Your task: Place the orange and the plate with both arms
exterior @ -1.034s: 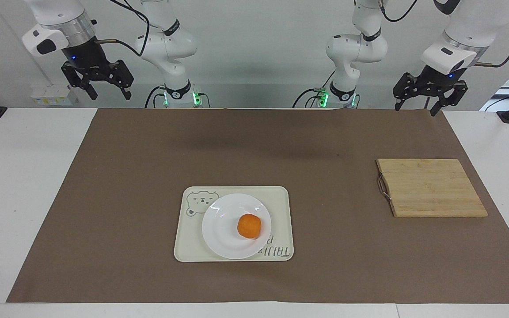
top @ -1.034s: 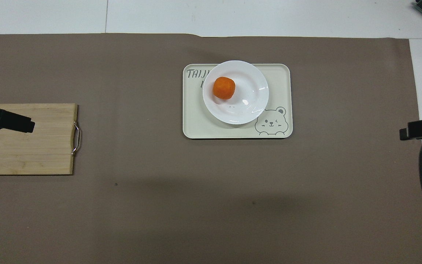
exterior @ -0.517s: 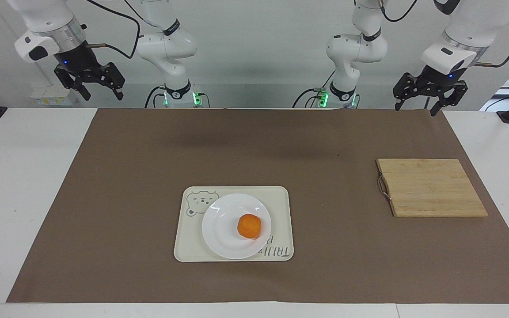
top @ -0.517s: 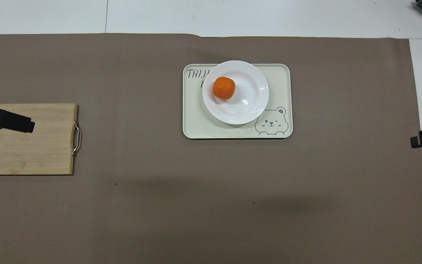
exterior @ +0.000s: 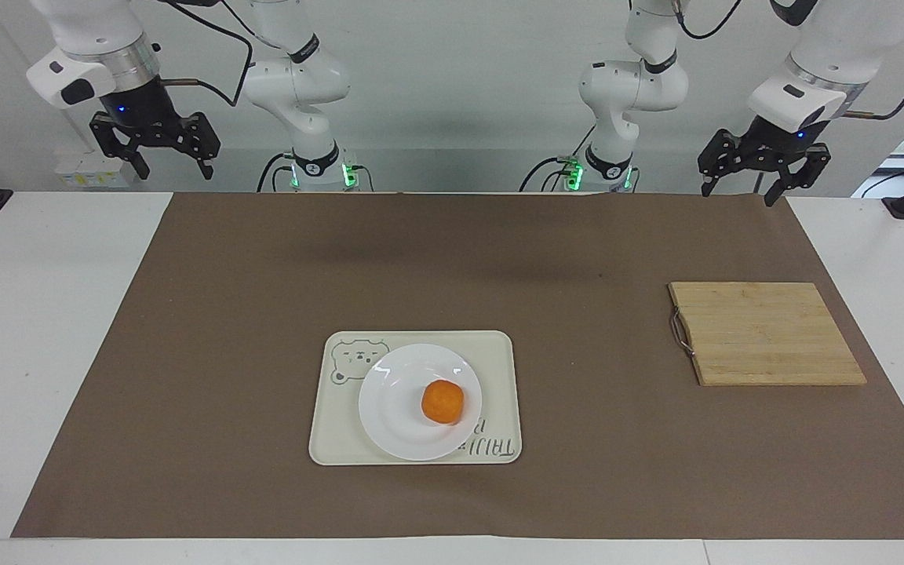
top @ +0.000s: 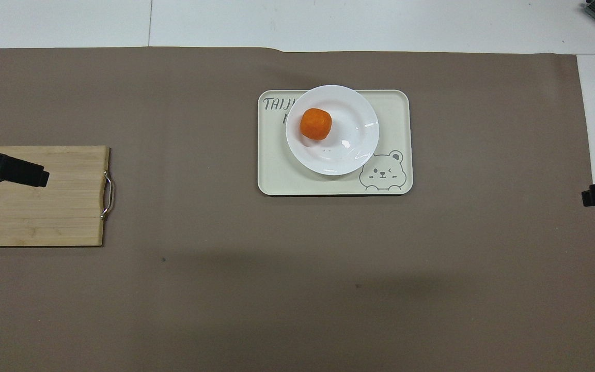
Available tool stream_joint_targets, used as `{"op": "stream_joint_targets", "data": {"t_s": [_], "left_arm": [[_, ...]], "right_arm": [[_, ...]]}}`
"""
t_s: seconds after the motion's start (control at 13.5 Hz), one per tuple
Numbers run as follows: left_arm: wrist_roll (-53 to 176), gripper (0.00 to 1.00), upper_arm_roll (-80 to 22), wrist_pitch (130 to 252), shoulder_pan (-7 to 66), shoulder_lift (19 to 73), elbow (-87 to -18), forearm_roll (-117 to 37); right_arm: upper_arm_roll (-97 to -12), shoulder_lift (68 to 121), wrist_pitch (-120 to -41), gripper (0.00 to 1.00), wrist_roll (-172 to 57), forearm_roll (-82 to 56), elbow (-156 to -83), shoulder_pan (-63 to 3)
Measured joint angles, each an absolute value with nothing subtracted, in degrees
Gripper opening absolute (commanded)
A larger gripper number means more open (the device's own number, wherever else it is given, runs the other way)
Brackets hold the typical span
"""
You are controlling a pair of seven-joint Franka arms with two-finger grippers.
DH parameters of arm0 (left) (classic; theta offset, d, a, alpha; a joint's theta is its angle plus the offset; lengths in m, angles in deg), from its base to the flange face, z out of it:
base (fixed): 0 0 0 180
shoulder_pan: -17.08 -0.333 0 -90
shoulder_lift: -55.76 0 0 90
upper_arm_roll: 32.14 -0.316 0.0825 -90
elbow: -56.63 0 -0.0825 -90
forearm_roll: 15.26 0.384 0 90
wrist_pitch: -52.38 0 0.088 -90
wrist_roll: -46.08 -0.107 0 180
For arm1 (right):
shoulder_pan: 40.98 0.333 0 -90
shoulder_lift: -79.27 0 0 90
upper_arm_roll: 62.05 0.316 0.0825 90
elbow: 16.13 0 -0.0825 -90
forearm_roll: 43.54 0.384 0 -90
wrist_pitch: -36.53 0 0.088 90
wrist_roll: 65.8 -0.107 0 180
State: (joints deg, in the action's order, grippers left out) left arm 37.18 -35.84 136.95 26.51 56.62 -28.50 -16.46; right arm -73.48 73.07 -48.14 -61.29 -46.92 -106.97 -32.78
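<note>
The orange (exterior: 442, 401) (top: 315, 124) lies on the white plate (exterior: 397, 408) (top: 349, 139). The plate rests on the cream tray with the bear drawing (exterior: 499, 369) (top: 277, 175) in the middle of the brown mat. My left gripper (exterior: 737, 184) hangs open and empty, raised over the mat's edge at the left arm's end. My right gripper (exterior: 172, 163) hangs open and empty, raised over the mat's edge at the right arm's end. Both are well away from the plate.
A bamboo cutting board (exterior: 762, 333) (top: 34, 206) with a metal handle lies toward the left arm's end of the table. The brown mat (exterior: 264, 275) covers most of the white table.
My right gripper has drawn back toward the right arm's end. The left arm, the orange and the plate have not moved.
</note>
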Motion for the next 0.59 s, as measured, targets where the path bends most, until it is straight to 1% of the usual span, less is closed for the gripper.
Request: {"op": "stream_joint_targets", "data": {"t_s": [0.59], "left_arm": [[37.2,1.0,-35.8,136.9,26.5,56.6,-28.5,-16.5]], "right_arm": [[-73.3,73.1,-47.9,1.0,-61.9,-46.5,-106.4,-32.4]]}}
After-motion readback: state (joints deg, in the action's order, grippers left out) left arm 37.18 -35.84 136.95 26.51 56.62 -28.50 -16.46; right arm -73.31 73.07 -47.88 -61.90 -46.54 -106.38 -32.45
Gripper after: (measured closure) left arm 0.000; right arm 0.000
